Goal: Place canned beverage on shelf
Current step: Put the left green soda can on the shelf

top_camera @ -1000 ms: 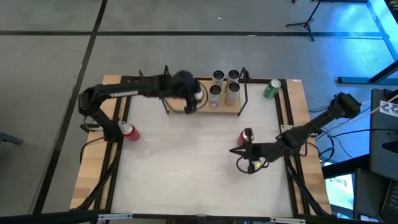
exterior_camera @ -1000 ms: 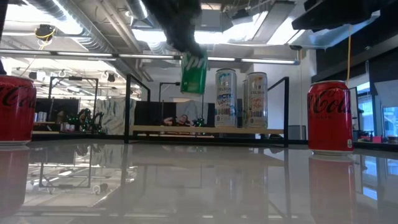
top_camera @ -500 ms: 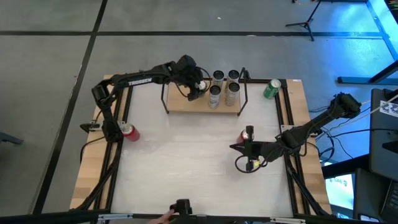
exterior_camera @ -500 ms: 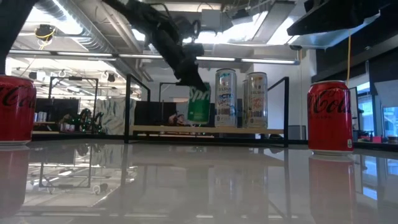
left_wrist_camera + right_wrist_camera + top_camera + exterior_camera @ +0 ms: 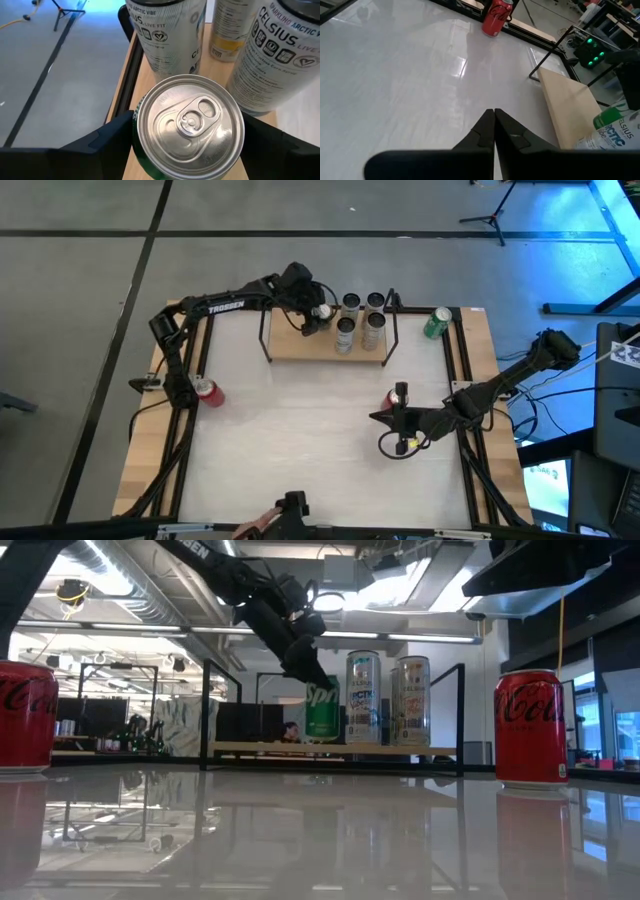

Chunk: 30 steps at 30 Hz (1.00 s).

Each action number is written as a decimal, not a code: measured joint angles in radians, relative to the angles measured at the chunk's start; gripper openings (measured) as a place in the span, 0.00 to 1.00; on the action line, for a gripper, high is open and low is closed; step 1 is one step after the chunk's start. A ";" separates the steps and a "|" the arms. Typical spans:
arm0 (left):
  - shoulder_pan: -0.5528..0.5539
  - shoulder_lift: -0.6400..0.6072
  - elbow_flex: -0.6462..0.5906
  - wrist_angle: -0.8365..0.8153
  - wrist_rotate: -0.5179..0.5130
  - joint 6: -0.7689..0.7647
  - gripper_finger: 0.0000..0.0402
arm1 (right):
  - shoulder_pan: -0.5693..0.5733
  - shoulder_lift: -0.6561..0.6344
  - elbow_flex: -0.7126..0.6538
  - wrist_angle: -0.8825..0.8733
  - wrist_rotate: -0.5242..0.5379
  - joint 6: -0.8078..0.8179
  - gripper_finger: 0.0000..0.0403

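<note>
My left gripper (image 5: pixel 318 313) reaches over the far part of the shelf (image 5: pixel 300 345), a light-wood board with black wire frames at both ends. It is shut on a green Sprite can (image 5: pixel 322 710), whose silver top fills the left wrist view (image 5: pixel 190 125). The can is upright, its base level with the board, right beside several silver Celsius cans (image 5: pixel 363 698) standing on the shelf. My right gripper (image 5: pixel 385 420) is shut and empty, well above the table's right part, next to a red cola can (image 5: pixel 397 398). My left gripper pinches the green can's side wall just under the top rim (image 5: pixel 137 135) between its two fingers (image 5: pixel 107 140), one on each side. The fingers slant down from above and from the table's left. The can stays upright, its base at the shelf board (image 5: pixel 300 748).
A second red cola can (image 5: pixel 207 392) stands at the table's left. A green can (image 5: pixel 437 323) stands at the far right corner. A person's hand (image 5: pixel 262 525) shows at the near edge. The white table's middle (image 5: pixel 300 430) holds nothing.
My left gripper has carried the green can toward the table's far edge and down, from above the shelf's front to the board beside the silver cans. The can has stayed upright and held. A hand has come in at the near edge.
</note>
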 joint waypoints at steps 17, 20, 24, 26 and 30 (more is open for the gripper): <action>0.068 0.025 0.000 0.012 0.091 -0.079 0.71 | 0.000 0.000 0.000 0.005 0.011 -0.008 0.01; 0.057 0.029 0.000 0.009 0.088 -0.079 0.71 | 0.000 0.000 0.000 0.005 0.012 -0.012 0.01; 0.040 0.030 0.000 0.016 0.077 -0.078 0.73 | 0.000 0.000 0.000 0.004 0.012 -0.012 0.01; 0.036 0.030 0.000 0.030 0.073 -0.076 0.75 | 0.000 0.000 0.000 0.004 0.012 -0.012 0.01; 0.028 0.030 0.000 0.042 0.069 -0.053 0.81 | 0.000 0.000 0.000 0.003 0.012 -0.012 0.01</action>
